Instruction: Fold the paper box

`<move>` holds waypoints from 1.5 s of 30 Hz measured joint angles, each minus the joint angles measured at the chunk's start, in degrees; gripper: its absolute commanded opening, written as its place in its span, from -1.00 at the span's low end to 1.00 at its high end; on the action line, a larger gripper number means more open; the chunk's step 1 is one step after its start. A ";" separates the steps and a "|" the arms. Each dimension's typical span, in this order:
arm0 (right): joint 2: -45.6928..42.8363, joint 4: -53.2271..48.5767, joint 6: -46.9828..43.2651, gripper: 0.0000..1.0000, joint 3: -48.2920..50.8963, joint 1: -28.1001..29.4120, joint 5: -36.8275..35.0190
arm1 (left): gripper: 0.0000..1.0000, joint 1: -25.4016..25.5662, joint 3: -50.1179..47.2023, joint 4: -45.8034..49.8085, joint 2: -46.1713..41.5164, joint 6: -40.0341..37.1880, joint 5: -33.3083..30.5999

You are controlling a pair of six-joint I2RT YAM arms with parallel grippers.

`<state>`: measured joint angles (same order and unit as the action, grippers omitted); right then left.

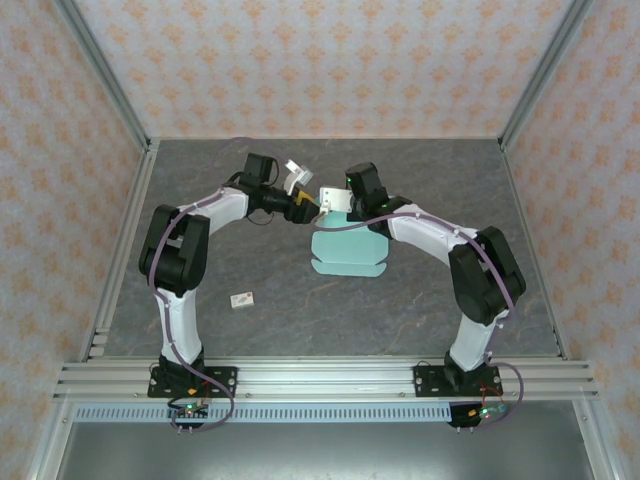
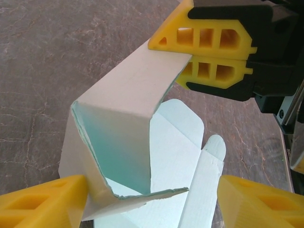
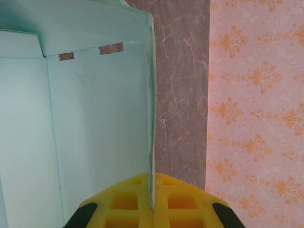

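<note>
The paper box is a pale mint die-cut sheet lying mid-table, with its far panel lifted upright. My right gripper is shut on that raised panel's edge; in the right wrist view its yellow fingers pinch the thin card edge-on. In the left wrist view the raised panel bends into a curl, pinched at its top by the right gripper. My left gripper stands open, one finger against the curled flap, the other clear of the card. The left gripper sits just left of the panel.
A tiny white tag lies on the grey marbled table near the left arm. Patterned walls with metal frame posts close in the sides and back. A rail runs along the near edge.
</note>
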<state>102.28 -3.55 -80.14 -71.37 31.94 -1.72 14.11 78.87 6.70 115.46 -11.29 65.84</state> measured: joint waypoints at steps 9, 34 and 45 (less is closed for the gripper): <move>0.02 -0.79 0.61 -1.00 -0.35 -0.48 0.04 | 0.41 0.83 0.28 0.37 1.53 -2.14 -0.02; 0.48 -1.20 2.78 -1.00 -0.90 -1.01 0.20 | -0.10 2.60 -1.05 -7.72 2.08 1.81 -6.38; 0.48 -1.16 3.21 -1.00 -0.90 -1.25 0.63 | -0.04 2.80 -3.50 -14.03 2.10 5.46 -11.58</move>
<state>102.76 -4.71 -76.93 -72.27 30.70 -1.08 16.91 75.37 -7.33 117.56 -5.82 54.26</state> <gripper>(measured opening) 0.046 0.471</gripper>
